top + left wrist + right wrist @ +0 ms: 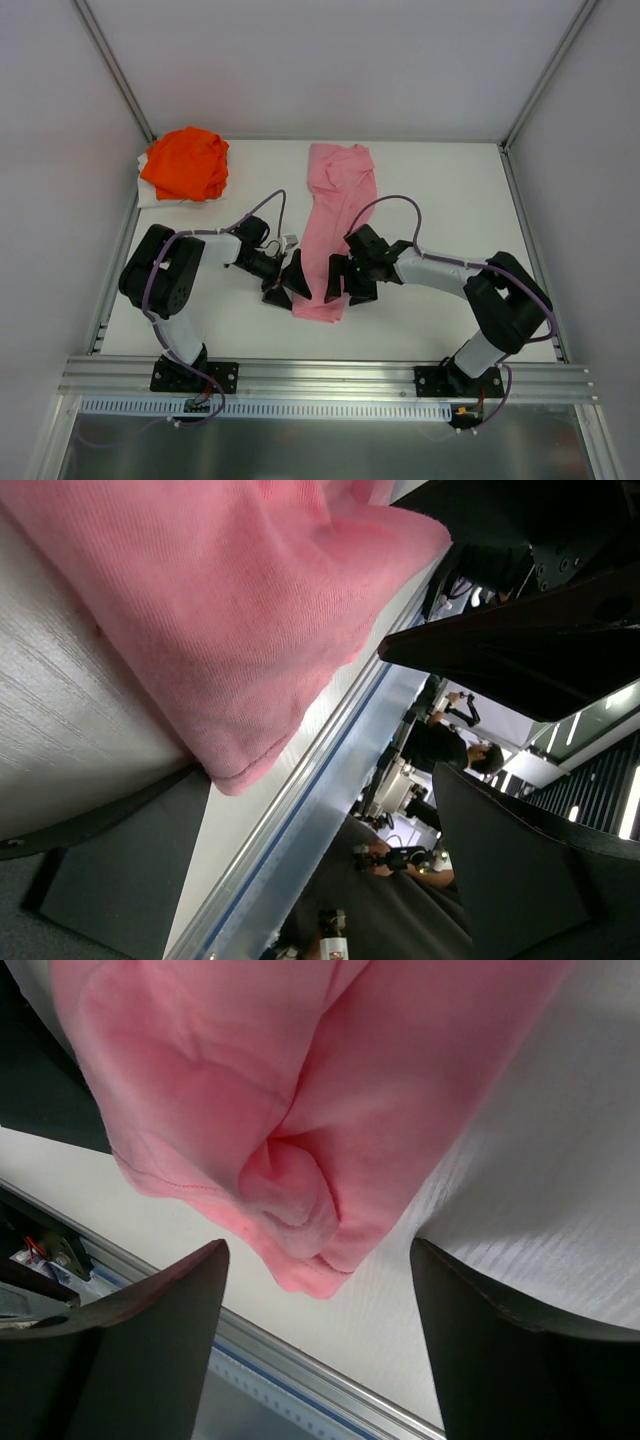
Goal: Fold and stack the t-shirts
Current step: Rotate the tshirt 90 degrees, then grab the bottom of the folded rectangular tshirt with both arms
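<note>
The pink t-shirt [335,225] lies as a long strip on the table [440,200]. It looks light and limp, probably best pinched at its near corners. There the left gripper [287,283] and right gripper [347,282] flank it, both spread open.

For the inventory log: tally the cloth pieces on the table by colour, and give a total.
Pink t-shirt: 1
Orange t-shirt: 1
White cloth under the orange one, kind unclear: 1
Total: 3
</note>
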`<act>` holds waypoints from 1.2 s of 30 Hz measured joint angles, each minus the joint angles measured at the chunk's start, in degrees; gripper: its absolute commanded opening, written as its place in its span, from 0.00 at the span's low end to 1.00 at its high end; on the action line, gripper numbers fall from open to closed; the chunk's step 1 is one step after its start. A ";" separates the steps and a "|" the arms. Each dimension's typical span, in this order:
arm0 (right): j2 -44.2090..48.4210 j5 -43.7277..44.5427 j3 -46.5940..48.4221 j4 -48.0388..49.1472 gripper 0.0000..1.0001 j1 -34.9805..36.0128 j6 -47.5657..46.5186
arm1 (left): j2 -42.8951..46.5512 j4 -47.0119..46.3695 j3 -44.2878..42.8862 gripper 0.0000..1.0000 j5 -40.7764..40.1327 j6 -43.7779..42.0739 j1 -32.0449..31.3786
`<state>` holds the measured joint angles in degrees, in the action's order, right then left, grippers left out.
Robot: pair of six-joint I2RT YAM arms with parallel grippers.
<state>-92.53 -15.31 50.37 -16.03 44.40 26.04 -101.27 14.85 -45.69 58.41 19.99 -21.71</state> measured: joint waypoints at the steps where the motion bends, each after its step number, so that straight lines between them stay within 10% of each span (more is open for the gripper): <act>1: -0.02 0.07 -0.11 0.42 0.67 0.22 0.44 | 0.00 -0.07 0.20 0.99 0.15 0.04 0.00; 14: -1.66 0.96 -0.57 2.67 0.29 2.36 3.52 | 0.37 -1.11 1.73 0.90 1.14 0.26 -0.04; 26: -3.13 0.94 -0.57 3.63 0.04 2.64 4.39 | -0.42 -2.67 2.36 0.00 -0.33 0.22 -0.07; 36: -3.04 0.96 -0.57 2.93 0.01 2.62 4.28 | -0.46 -3.26 2.36 0.00 -0.63 0.28 -0.11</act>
<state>-95.57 -14.35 49.80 -13.10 47.03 30.33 -101.73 11.60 -43.33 57.78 20.27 -21.82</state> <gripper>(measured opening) 0.030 0.021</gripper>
